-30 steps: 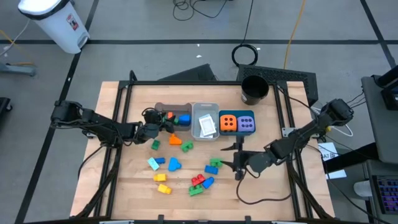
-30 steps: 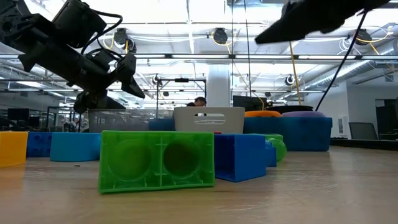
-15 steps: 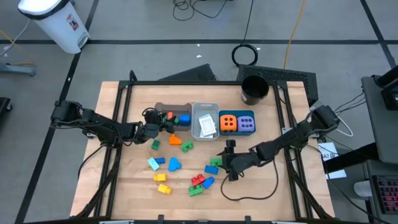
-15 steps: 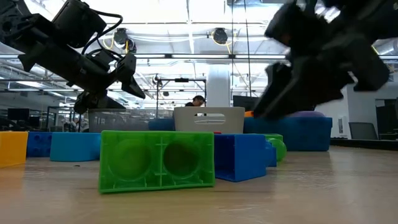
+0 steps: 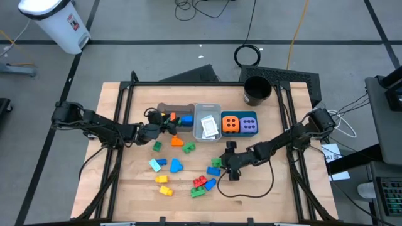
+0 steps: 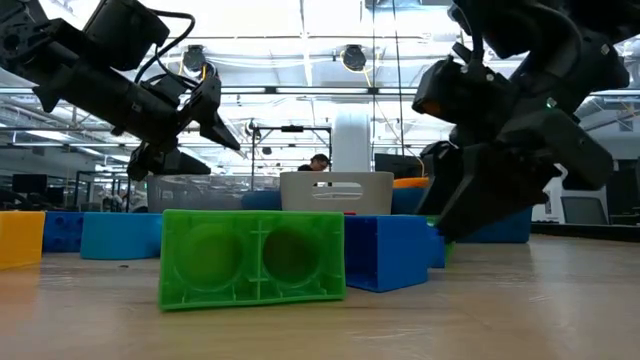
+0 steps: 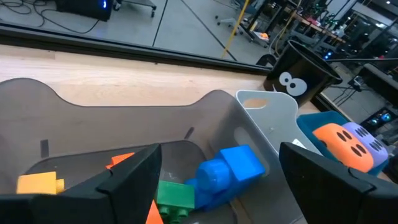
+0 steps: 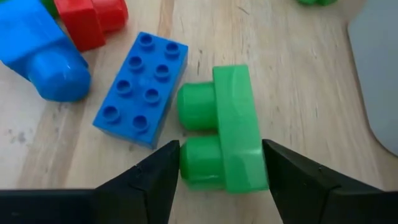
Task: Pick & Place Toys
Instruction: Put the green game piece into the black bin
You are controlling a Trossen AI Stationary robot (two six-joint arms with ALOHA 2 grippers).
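My right gripper point(image 5: 222, 164) is open and low over the table, right of the loose bricks. Its fingers stand on either side of a green two-stud brick point(image 8: 221, 134), which lies on its side on the wood. A flat blue brick point(image 8: 142, 87) lies just beside it. My left gripper point(image 5: 168, 123) is open and empty over the grey bin point(image 5: 164, 110). That bin holds a blue brick point(image 7: 225, 171) and green, orange and yellow pieces. The orange cube point(image 5: 230, 124) and the purple cube point(image 5: 249, 125) sit in the teal bin.
More bricks lie scattered on the wood: teal point(image 5: 154, 165), blue point(image 5: 176, 166), yellow point(image 5: 164, 188), red point(image 5: 200, 182) and green point(image 5: 198, 192). The clear bin point(image 5: 207, 113) holds white cards. A black cup point(image 5: 256, 90) stands at the far right. A loose cable point(image 5: 251, 194) trails behind my right arm.
My right gripper has gone almost straight down to the green two-stud brick, which now lies between its fingers. The bricks have stayed where they were.
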